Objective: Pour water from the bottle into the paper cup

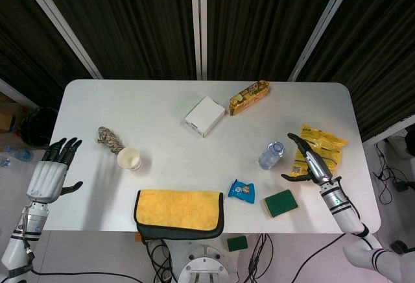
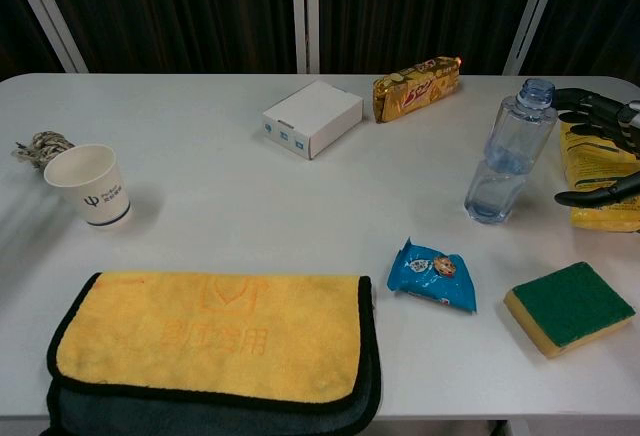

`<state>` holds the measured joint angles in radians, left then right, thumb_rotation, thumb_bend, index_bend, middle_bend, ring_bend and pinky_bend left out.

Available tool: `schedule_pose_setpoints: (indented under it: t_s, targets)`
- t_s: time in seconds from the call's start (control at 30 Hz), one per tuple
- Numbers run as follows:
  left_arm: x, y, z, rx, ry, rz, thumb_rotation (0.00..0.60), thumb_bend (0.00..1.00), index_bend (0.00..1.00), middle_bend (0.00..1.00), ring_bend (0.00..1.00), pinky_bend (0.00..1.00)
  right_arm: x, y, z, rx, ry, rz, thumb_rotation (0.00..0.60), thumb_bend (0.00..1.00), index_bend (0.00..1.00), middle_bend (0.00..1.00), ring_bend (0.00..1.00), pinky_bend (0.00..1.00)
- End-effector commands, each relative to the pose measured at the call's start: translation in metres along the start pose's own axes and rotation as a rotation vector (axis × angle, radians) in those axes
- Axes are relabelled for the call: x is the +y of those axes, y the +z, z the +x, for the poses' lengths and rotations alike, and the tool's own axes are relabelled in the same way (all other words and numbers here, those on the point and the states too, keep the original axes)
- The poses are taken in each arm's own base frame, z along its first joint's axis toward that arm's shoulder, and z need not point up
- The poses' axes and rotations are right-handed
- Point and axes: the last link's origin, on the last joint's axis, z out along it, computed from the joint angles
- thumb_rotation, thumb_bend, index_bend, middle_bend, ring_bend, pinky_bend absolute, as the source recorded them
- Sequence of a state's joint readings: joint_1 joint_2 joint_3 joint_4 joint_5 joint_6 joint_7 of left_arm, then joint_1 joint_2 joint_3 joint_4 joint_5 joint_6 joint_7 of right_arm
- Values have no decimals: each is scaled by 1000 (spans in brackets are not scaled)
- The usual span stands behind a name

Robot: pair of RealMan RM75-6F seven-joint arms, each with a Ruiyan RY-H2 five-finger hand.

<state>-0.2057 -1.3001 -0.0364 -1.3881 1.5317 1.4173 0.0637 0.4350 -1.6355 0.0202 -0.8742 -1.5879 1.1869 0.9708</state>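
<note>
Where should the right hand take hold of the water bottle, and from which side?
Around the narrower waist of the bottle, coming in from its right side: it stands upright, and the open right hand is already beside it there, fingers spread toward it.

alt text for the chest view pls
A clear plastic water bottle stands uncapped on a white table, the robot's open right hand just beside it, not touching. A white paper cup stands far left, behind a folded yellow cloth.
</note>
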Motion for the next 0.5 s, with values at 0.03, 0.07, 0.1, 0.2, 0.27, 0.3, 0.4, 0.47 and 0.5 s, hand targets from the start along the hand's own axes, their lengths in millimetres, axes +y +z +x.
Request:
schedule_pose_setpoints:
  t_s: [0.03,0.07,0.1,0.2,0.27,0.3,0.4,0.47,0.5]
  targets:
    - [0,0,0,-2,0,1,598,34,54,63,17,122,0,-1,-1,0,8,3,600,36,0,0,0,0]
    - [0,0,-1,-2,0,1,599,34,54,63,17,122,1,-1,-1,0,11,4,600,35,0,0,0,0]
    - [0,0,-1,-3,1,0,599,34,54,63,17,122,1,-2,-1,0,15,5,600,36,0,0,0,0]
    - [0,0,-1,-7,4,0,598,34,54,63,17,122,2,-3,-2,4,26,8,600,36,0,0,0,0]
    - [0,0,-1,-8,5,1,598,34,54,63,17,122,2,-3,-2,9,49,12,600,35,0,0,0,0]
    - [0,1,0,-9,5,1,599,34,54,63,17,122,2,-3,-3,11,63,15,600,35,0,0,0,0]
    - [0,2,0,-8,4,-3,599,34,54,63,17,122,3,-2,-4,9,119,18,600,35,0,0,0,0]
    - [1,2,0,-11,5,-6,599,33,54,63,17,122,4,-1,-4,-1,158,14,600,35,0,0,0,0]
    - [1,2,0,-12,6,-7,599,34,54,63,17,122,4,0,-5,-7,178,14,600,36,0,0,0,0]
